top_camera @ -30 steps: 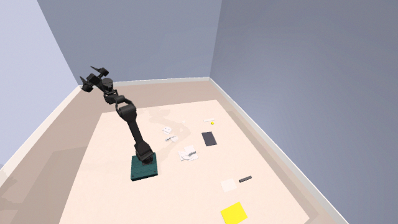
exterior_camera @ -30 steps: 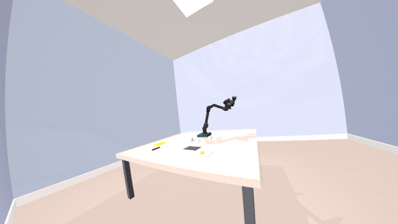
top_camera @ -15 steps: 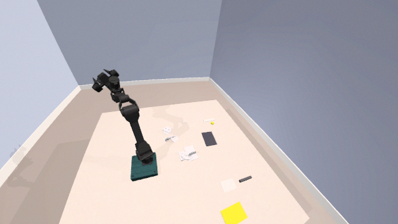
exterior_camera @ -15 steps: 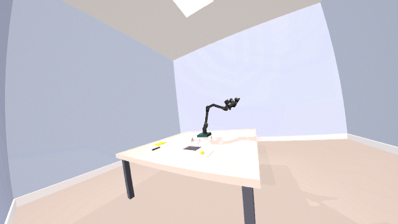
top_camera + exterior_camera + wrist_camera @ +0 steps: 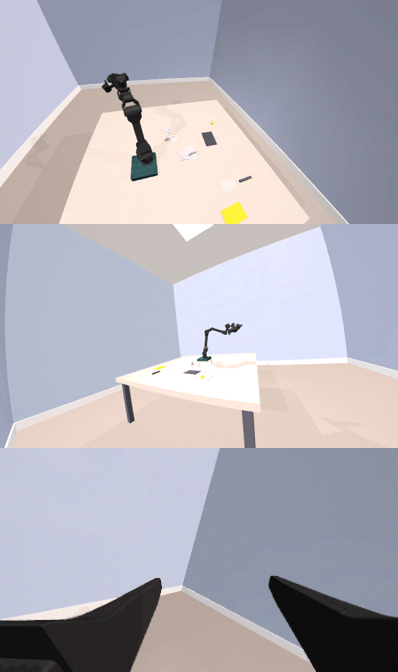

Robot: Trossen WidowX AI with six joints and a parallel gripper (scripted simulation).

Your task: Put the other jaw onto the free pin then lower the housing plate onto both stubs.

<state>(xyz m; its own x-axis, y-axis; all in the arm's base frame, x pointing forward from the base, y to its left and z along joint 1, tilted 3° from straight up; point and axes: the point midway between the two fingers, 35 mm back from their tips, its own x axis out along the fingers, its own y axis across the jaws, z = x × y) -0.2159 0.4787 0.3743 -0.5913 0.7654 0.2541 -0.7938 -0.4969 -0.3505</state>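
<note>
My gripper [image 5: 214, 581] is open and empty, its fingers wide apart in the wrist view. It is raised high above the far left of the table, well away from the parts. A white assembly [image 5: 191, 149] with a curved piece and a grey toothed-looking part lies right of the arm's base in the top view. A small white part with a grey piece [image 5: 173, 137] lies behind it. A white plate-like part [image 5: 166, 129] with dark spots lies farther back. Which of these is the free jaw or the housing plate, and whether any teeth mesh, is too small to tell.
A dark flat pad [image 5: 209, 139] [image 5: 192, 372], a yellow ball [image 5: 212, 123] [image 5: 202, 376] and a white bar [image 5: 209, 120] lie toward the right. Nearer are a white square [image 5: 228, 185], a black bar [image 5: 245, 179] and a yellow square [image 5: 234, 213]. The arm stands on a teal base [image 5: 143, 171].
</note>
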